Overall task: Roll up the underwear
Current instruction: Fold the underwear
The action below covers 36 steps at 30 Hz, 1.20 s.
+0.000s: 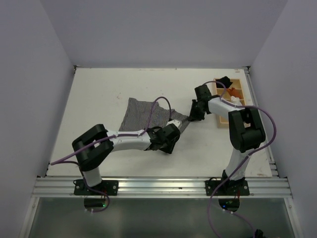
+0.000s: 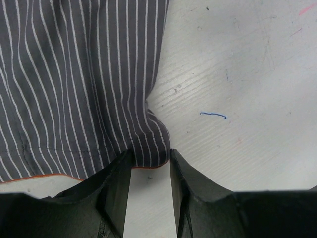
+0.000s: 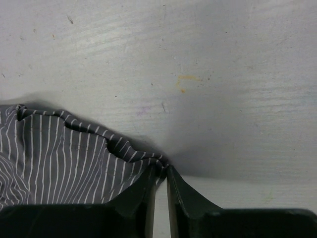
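The underwear [image 1: 148,111] is lying spread out near the middle of the white table [image 1: 94,104], its fine grey-and-white stripes showing plainly in all 3 views. The 2 arms are both reaching in to it from the near side.

The left gripper [image 2: 150,171] is about to grip the near hem: its 2 dark fingers [image 2: 116,183] are standing a little apart with a bunched fold of the striped cloth between their tips, and the fabric is puckering up into a small ridge just ahead of them (a thin orange line is running along that hem). To the right of the fold, bare table is showing, with a short blue pen mark [image 2: 213,115] on it.

The right gripper [image 3: 161,181] is pinching the garment's right-hand corner. Its jaws are sitting almost together, with only the thin edge of cloth between them, and the darker rim of the cloth is rippling away to the left from that spot.

Beside the right arm, at the table's right edge, a wooden tray [image 1: 222,122] is sitting with small dark and orange bundles in its compartments.
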Available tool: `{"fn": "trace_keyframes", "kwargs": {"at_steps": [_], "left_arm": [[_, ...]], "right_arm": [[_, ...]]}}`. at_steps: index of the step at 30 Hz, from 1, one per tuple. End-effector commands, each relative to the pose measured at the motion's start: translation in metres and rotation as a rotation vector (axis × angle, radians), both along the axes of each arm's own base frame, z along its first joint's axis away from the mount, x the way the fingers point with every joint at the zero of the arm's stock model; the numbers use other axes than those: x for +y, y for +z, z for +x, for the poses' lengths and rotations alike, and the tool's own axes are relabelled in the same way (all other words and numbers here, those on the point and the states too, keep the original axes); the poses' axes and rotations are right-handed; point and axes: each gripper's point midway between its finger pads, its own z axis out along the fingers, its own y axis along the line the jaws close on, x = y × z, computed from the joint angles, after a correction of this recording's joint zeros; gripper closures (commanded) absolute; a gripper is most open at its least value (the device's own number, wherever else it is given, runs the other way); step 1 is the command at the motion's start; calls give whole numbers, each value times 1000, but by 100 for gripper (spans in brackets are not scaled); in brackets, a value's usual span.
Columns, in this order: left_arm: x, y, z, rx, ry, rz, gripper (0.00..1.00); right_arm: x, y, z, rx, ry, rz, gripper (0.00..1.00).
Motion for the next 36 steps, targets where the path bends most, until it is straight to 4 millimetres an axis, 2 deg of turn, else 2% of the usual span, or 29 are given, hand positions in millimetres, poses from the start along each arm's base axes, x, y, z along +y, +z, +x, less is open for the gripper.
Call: {"fn": "trace_keyframes", "kwargs": {"at_steps": [1,4,5,9,13,19,25,31,34,36], "left_arm": [[17,5,-8,-1,25,18,59],[24,11,-11,-11,26,11,57],[25,15,-10,-19,30,5,56],[18,42,-5,-67,24,-60,50],[10,50,-2,-84,7,-65,48],[-4,36,-9,-71,-27,-36,48],[-13,17,-4,-63,-38,19,48],[-16,-2,-5,-50,-42,66,50],[-15,-8,-6,-40,-44,77,59],[-15,-7,-9,-30,-46,85,73]], "right_arm": [[-12,-11,0,26,11,-78,82],[-13,-7,1,21,26,-84,98],[-13,-7,1,18,28,-83,100],[-9,0,-5,0,21,-45,100],[-6,1,-15,1,15,-30,100],[-3,-3,-24,13,20,-20,100],[-3,-2,-26,12,20,-26,100],[-6,1,-29,10,23,-36,100],[-11,2,-30,12,25,-60,100],[-14,3,-30,17,26,-76,100]]}}
